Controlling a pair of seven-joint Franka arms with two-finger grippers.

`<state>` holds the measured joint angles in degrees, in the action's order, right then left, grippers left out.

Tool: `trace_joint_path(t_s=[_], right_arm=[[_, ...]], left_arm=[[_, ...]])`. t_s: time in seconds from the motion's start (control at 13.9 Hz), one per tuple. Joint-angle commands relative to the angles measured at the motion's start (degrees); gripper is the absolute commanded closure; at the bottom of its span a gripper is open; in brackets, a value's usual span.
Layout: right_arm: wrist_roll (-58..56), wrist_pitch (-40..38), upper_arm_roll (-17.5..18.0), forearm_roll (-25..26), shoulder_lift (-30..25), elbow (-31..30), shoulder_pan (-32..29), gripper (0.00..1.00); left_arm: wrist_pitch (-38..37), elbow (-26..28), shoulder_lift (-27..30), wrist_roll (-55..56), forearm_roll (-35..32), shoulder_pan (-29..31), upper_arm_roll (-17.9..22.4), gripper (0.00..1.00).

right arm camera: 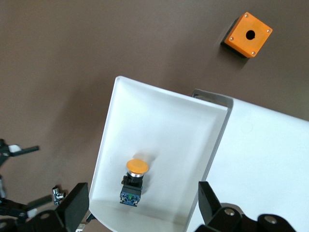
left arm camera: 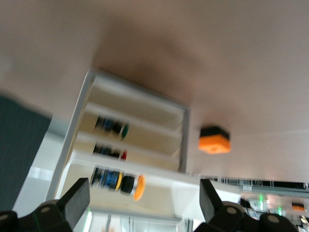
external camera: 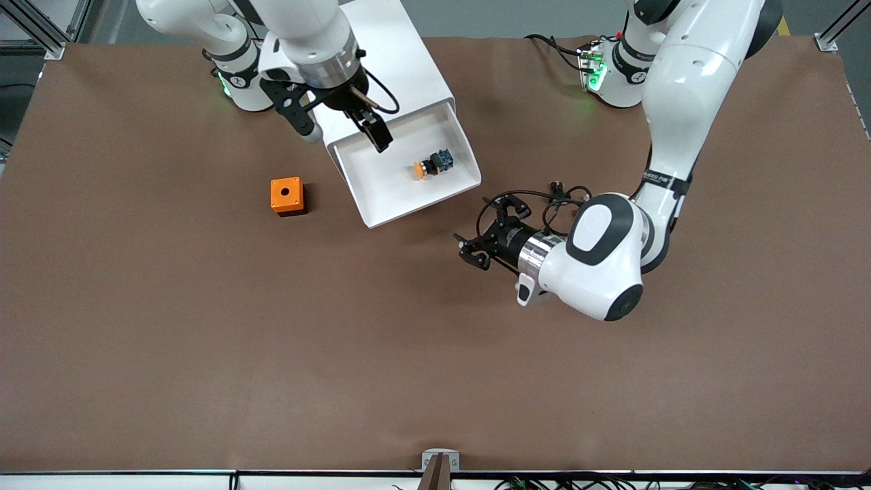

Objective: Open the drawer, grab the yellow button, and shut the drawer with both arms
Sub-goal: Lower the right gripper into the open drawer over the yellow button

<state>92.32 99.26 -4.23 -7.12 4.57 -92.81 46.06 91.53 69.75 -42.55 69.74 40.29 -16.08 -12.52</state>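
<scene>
One open drawer (external camera: pixel 381 194), three buttons (external camera: pixel 430 165), one orange cube (external camera: pixel 287 196), two arms (external camera: pixel 674 102).

Under the left claw (external camera: pixel 469 248) and the right claw (external camera: pixel 346 135), a big brown table (external camera: pixel 204 340), flat and plain all over. Soft grey shadows on it near both claws. Bright, even light everywhere.

At the table edge nearest the front camera, well away from both claws, a small metal clip (external camera: pixel 440 463). Beside it, a long white strip (external camera: pixel 136 480) and some tangled black wires (external camera: pixel 544 484).

At the edge farthest from that camera, grey floor (external camera: pixel 510 17) with a bit of yellow line (external camera: pixel 784 26). Silver metal posts (external camera: pixel 41 27) at the two corners there, well apart from either claw.
</scene>
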Motion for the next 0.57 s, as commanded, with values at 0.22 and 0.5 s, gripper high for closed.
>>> trace_joint_path(t_s=[0.22, 0.5], right_arm=[[11.98, 6.81, -0.60, 5.44, 6.41, -0.88, 7.45, 0.00], [16.48, 9.63, -0.60, 7.12, 10.37, -0.71, 10.36, 0.00]], left_arm=[[10.06, 1.36, 4.66, -5.31, -14.42, -0.88, -0.31, 0.00], [15.16, 1.79, 5.63, -5.32, -23.13, -2.72, -0.31, 0.00]])
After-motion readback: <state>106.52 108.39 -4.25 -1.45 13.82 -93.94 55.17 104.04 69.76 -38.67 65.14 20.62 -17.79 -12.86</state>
